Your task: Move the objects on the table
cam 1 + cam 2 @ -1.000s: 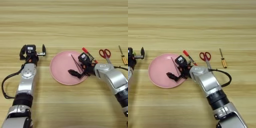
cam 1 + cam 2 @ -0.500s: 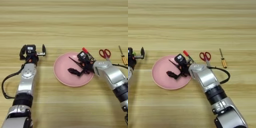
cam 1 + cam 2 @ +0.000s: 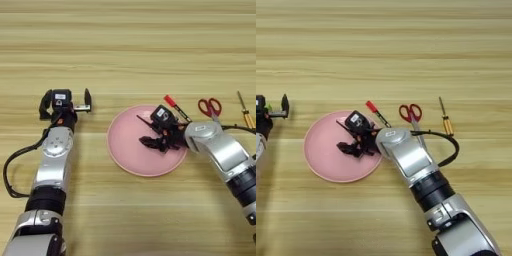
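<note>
My right gripper point(image 3: 141, 130) is low over the pink plate point(image 3: 117, 150), coming in from the right. Its two black fingers are about half open and closing, down at the plate's middle. A slim red marker point(image 3: 171, 103) lies slanted on the table just behind the plate's far right rim, its dark end running under my right wrist. My left gripper point(image 3: 66, 101) hangs open above the wood left of the plate, well clear of it. The right eye view shows the same right gripper point(image 3: 339, 134) and marker point(image 3: 373, 107).
Red-handled scissors point(image 3: 210, 106) lie to the right of the marker. A screwdriver with a yellow handle point(image 3: 245, 112) lies further right, near the picture's edge. A black cable point(image 3: 448, 145) loops from my right forearm across the table.
The pink plate has slid a little to the right, with my right gripper's fingers staying over it. My left arm has not moved.
</note>
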{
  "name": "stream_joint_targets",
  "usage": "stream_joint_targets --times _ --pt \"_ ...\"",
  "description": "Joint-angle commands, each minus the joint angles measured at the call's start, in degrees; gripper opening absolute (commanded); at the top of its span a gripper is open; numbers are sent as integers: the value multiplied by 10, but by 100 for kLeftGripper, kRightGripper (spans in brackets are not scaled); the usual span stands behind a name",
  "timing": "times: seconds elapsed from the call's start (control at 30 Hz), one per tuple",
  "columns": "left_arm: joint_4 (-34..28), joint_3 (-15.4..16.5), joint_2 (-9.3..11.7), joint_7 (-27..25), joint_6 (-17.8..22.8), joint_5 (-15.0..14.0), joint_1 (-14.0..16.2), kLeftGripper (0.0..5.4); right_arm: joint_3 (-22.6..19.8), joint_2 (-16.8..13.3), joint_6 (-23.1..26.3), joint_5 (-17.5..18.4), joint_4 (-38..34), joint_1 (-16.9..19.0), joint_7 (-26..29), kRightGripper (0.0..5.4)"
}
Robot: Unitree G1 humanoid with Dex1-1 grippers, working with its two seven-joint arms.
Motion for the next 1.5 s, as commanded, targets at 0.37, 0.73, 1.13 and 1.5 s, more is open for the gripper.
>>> stream_joint_targets --times 0.37,0.73,1.13,1.5 --pt "1 -1 -2 5 1 3 -6 540 3 -7 9 -11 19 6 0 163" --pt "-1 0 -1 4 1 2 -4 540 2 -4 6 -11 20 7 -1 31" --pt "-3 0 0 4 1 2 -3 540 -3 -2 9 -8 15 8 -4 0" --pt "-3 1 1 3 0 2 -2 540 -26 4 22 4 -6 2 -9 0"
